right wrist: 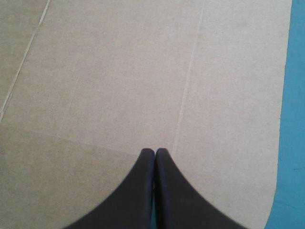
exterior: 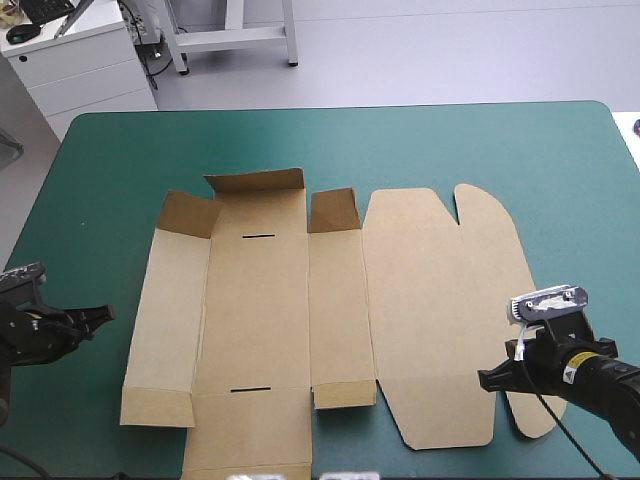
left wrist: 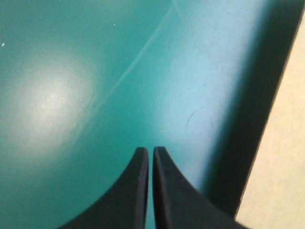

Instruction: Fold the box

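— Two grippers: what is each holding? Go from the left.

— Left gripper (exterior: 108, 314) holds nothing. It sits over bare cover (exterior: 100, 180), just beside the box's left edge, tips aimed at it. Its fingers (left wrist: 140, 191) are pressed together into one point. Its wrist view shows cover under the tips and the box edge off to one side, no contact.

— Box position?

— Box (exterior: 255, 320) lies mid-table and mostly flat. Its near end reaches the table's near edge. The left panel (exterior: 165, 320) runs near to far, and the corner flap (exterior: 190, 213) at its far end stands up. Right of that, the far flap (exterior: 255, 182) is raised at the base's far end. The base has two slots (exterior: 258, 237), one far and one near. A small flap (exterior: 333, 210) right of the far flap is also raised.

— And the lid?

— Lid (exterior: 440, 310) lies flat on the right side, its rounded ears toward the table's right edge.

— Right side?

— Right gripper (exterior: 484, 379) is over the lid's near right part, tips pointing left. Its fingers (right wrist: 138, 191) are together, with no board between them. Its wrist view shows lid ahead of and under the tips, with a strip of cover beyond the lid's edge. Whether the tips touch the board cannot be told.
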Robot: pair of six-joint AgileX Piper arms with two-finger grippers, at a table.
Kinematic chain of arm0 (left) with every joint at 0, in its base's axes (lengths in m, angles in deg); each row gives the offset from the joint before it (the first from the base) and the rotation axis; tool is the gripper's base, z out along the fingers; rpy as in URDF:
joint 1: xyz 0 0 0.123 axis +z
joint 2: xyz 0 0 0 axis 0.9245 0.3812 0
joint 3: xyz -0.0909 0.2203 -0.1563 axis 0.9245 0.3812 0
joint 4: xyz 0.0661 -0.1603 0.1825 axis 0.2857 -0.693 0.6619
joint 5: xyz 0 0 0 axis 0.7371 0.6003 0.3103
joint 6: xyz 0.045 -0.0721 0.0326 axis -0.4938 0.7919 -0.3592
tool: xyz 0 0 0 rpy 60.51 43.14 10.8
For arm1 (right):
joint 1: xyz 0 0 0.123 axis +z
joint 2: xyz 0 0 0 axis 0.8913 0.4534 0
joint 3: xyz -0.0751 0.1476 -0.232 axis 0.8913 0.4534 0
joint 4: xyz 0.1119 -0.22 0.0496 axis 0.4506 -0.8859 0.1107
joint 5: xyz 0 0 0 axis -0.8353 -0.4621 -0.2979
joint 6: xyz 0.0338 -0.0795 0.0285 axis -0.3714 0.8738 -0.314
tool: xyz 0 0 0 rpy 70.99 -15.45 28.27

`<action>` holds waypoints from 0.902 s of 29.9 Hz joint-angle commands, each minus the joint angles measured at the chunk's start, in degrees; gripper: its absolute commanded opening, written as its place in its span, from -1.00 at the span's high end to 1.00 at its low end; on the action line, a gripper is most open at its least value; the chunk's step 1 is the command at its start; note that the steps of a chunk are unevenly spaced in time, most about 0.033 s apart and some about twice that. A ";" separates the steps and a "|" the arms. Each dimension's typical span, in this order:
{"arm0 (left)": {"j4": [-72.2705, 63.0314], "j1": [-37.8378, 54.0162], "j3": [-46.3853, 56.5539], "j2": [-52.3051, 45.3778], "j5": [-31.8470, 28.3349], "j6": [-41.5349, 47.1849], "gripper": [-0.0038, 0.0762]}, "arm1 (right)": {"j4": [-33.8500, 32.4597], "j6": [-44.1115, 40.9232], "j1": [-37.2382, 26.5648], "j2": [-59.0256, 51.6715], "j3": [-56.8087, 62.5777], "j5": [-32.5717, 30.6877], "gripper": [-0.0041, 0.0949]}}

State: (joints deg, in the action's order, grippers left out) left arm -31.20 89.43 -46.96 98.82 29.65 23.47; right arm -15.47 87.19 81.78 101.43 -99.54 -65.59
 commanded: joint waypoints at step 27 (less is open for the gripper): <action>-22.70 8.26 -2.56 13.48 15.95 -29.50 0.46 | -0.13 0.82 -0.39 -0.21 -1.44 -0.59 0.96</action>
State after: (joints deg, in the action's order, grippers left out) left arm -54.78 99.79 -48.48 113.26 44.96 -8.12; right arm -15.31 87.45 81.78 101.43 -99.54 -67.95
